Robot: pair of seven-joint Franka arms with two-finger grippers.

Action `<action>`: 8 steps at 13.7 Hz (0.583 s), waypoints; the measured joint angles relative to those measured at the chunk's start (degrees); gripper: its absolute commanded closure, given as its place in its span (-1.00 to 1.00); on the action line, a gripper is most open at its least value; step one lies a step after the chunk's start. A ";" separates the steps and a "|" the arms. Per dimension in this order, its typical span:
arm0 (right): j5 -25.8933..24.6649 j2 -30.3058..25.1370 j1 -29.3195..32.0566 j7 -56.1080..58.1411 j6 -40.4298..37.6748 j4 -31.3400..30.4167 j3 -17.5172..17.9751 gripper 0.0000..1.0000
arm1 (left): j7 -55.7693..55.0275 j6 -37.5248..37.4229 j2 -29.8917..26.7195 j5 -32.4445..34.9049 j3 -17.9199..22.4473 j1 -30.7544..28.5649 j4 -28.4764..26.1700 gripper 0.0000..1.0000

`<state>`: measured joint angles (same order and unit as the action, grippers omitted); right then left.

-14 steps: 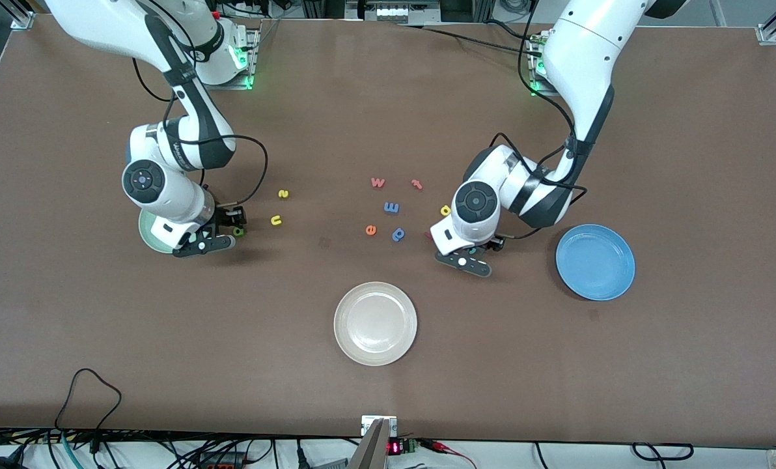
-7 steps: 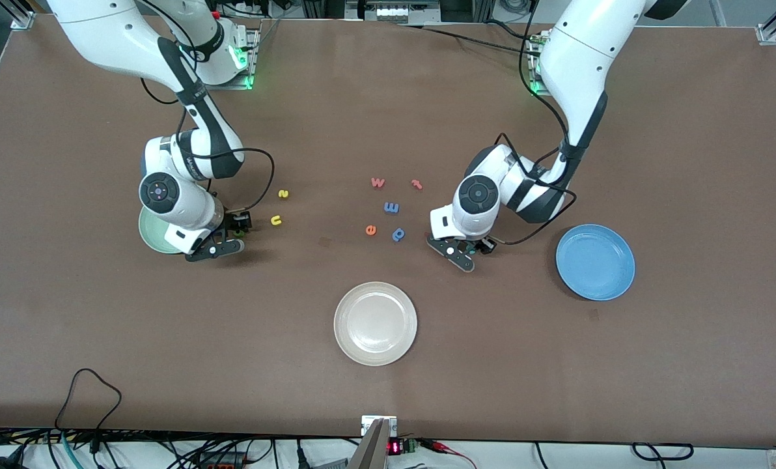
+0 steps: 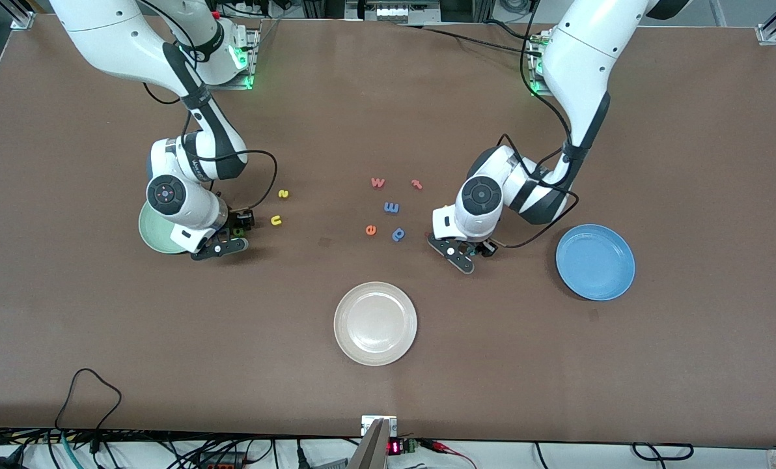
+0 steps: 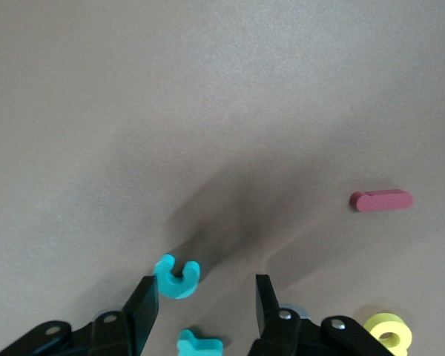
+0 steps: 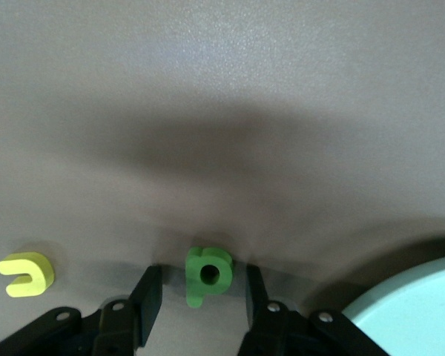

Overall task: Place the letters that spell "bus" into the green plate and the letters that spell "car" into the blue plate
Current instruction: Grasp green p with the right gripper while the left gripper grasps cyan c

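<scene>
Your right gripper (image 3: 235, 233) is down at the counter (image 3: 388, 98) in the middle band of the front view, toward the right arm's end, just beside the green plate (image 3: 148, 229). In the right wrist view its fingers (image 5: 150, 291) straddle the green b (image 5: 208, 276) with a thin gap on each side, so they are not yet pinching it. The yellow u (image 3: 275, 221) and s (image 3: 284, 193) lie near it, closer to the centre of the frame.

Your left gripper (image 3: 469, 251) is low over the counter between the letter cluster and the blue plate (image 3: 595, 262). Its fingers (image 4: 144, 295) stand wide and grip nothing. The teal c (image 4: 176, 276) sits just off one fingertip and the teal r (image 4: 200, 344) lies between them. The yellow a (image 4: 388, 335) lies just beside that gripper. Both plates hold no letters.
</scene>
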<state>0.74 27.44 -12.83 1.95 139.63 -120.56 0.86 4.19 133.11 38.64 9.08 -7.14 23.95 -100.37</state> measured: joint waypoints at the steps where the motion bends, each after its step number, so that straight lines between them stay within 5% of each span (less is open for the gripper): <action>1: 0.00 0.00 0.00 0.03 0.00 -0.01 0.00 -0.02 | 0.70 0.06 -0.02 0.09 0.06 -0.19 0.10 -0.20; 8: -0.26 -0.23 0.01 0.11 -0.05 -0.04 -0.42 0.74 | 1.21 2.72 0.13 3.52 0.07 -0.41 -0.54 -0.15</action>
<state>0.48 27.20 -12.82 2.06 139.58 -120.59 0.44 5.41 135.83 38.77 12.60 -7.07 23.54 -100.91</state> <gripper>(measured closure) 0.718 0.414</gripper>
